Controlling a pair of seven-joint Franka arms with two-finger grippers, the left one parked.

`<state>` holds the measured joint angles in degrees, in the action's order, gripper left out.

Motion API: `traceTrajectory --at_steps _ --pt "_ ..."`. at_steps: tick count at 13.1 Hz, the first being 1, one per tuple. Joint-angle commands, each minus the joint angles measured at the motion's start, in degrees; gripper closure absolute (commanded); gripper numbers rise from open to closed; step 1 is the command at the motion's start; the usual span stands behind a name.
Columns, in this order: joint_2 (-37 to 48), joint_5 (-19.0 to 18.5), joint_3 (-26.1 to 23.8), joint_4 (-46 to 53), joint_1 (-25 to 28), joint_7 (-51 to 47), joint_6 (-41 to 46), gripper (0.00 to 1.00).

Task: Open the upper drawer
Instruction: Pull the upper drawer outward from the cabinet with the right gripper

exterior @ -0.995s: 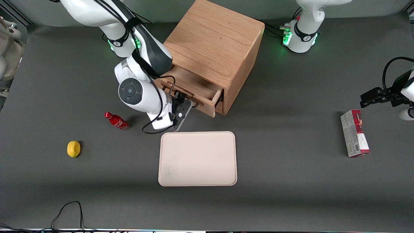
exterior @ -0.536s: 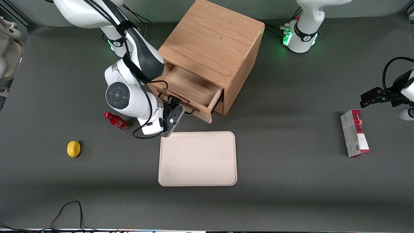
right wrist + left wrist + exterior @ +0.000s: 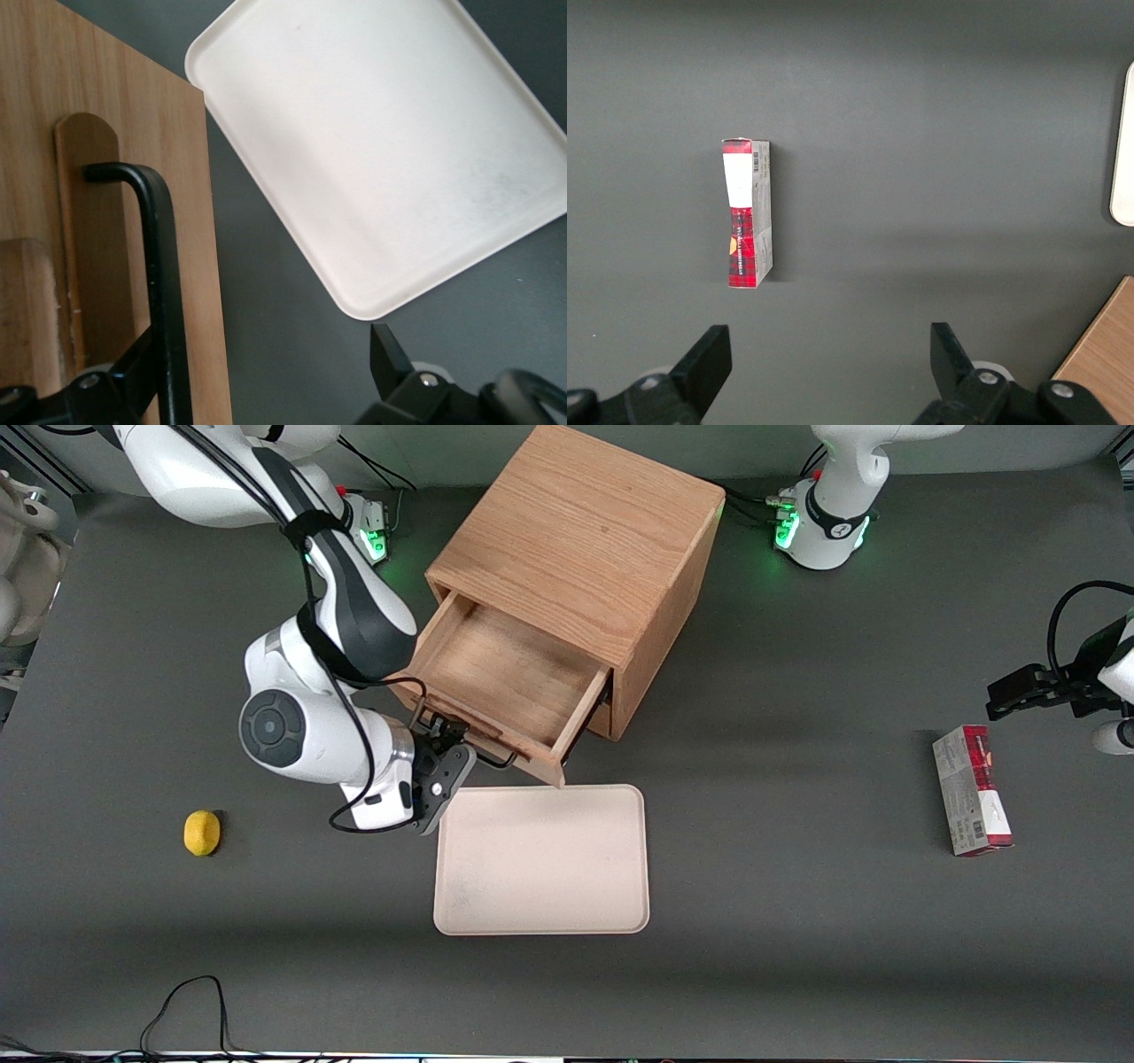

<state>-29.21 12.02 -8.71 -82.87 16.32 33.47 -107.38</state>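
Your gripper (image 3: 452,737) sits at the front of the upper drawer (image 3: 500,675), down at the black bar handle (image 3: 164,292). In the wrist view one finger (image 3: 133,367) lies against the handle while the other stands off over the dark surface (image 3: 797,921), so the fingers are spread with the bar running between them, not pinched tight on it.

You can see the upper drawer pulled well out of the oak cabinet (image 3: 585,522), its bare wooden floor open to the front camera. The cabinet stands near the middle of the surface's edge farthest from that camera. The drawer's front corner reaches just over the nearest edge of the cream tray (image 3: 542,859), which lies flat at the middle of the surface, nearer the camera than the cabinet.

Toward the working arm's end, you have a yellow lemon (image 3: 202,833) on the surface, well apart from the tray. Toward the parked arm's end, a red and grey carton (image 3: 971,790) lies flat close to that edge; the left wrist view shows it too (image 3: 747,212).
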Motion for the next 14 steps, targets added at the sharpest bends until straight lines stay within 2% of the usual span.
traceTrajectory --at_steps 1,4,14 --pt "-2.16 -1.30 -0.17 2.98 -0.58 2.82 1.47 0.00" --pt "-3.48 -5.16 0.45 4.37 -0.58 2.92 1.39 0.00" --pt "-5.16 -5.34 3.16 9.56 -0.85 2.56 1.56 0.00"
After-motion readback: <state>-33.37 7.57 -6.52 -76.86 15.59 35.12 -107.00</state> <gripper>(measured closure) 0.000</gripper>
